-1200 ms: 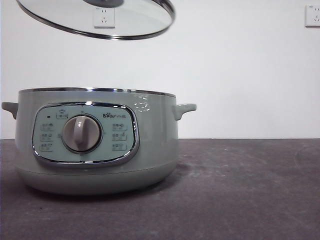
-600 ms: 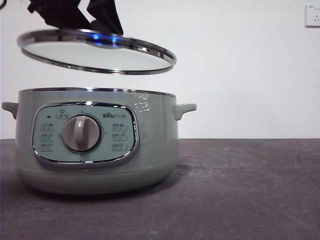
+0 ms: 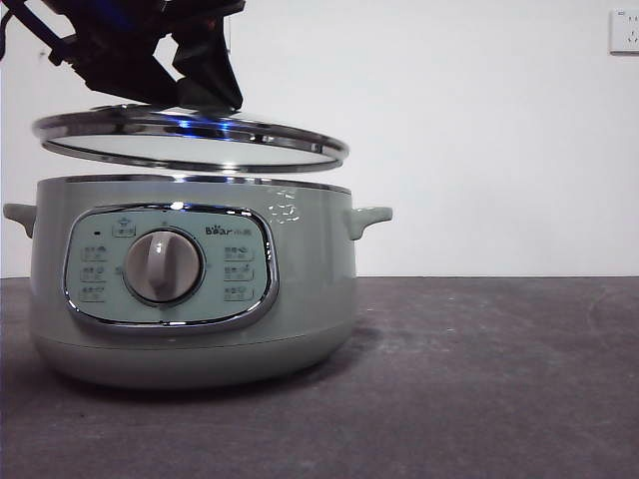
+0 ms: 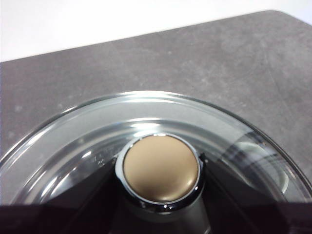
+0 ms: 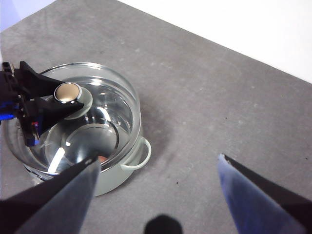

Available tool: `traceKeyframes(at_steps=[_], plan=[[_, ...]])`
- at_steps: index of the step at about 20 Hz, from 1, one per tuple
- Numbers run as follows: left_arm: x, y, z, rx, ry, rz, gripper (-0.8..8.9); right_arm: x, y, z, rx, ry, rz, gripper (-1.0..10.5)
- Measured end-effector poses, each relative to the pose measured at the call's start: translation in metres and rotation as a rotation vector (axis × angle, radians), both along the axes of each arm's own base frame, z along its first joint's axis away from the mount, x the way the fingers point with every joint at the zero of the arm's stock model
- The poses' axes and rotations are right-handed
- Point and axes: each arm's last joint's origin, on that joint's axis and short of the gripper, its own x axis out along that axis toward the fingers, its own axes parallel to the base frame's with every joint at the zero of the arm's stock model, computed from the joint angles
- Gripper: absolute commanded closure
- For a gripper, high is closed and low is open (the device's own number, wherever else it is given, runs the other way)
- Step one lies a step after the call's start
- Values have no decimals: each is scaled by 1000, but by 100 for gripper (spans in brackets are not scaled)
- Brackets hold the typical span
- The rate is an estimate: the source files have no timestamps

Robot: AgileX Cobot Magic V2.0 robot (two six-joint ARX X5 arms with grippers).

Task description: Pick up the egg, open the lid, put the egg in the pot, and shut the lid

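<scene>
Lid (image 3: 190, 140) first, in the front view: you have it much lower than a second ago, when it hung at the top edge; now it floats just above the pot (image 3: 190, 289), near level, with a thin gap at the rim, not yet seated. The left gripper (image 3: 195, 95) comes down with it from the upper left, dark and large. That puts you in the closing step, with only the last lowering left, as I judge it.

In the left wrist view the gripper is clamped on the lid's knob (image 4: 161, 168), jaws pressed to either side of it, glass dome spreading around.

In the right wrist view the right gripper (image 5: 156, 187) hangs high over the counter (image 5: 219, 97) with jaws wide apart and empty. Through the glass you can glimpse a small orange patch, likely the egg (image 5: 101, 158), inside the pot
</scene>
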Motion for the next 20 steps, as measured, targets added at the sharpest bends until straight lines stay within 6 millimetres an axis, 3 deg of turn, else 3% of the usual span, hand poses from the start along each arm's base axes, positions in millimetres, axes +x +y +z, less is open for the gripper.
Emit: traceKeyframes(at_steps=[6, 10, 20], plan=[[3, -2, -3, -11, 3, 4, 822, 0, 0, -1, -5, 10, -2, 541], [9, -6, -17, 12, 53, 9, 822, -1, -1, -2, -9, 25, -6, 541], [7, -4, -21, 26, 105, 34, 822, -1, -1, -2, -8, 28, -8, 541]])
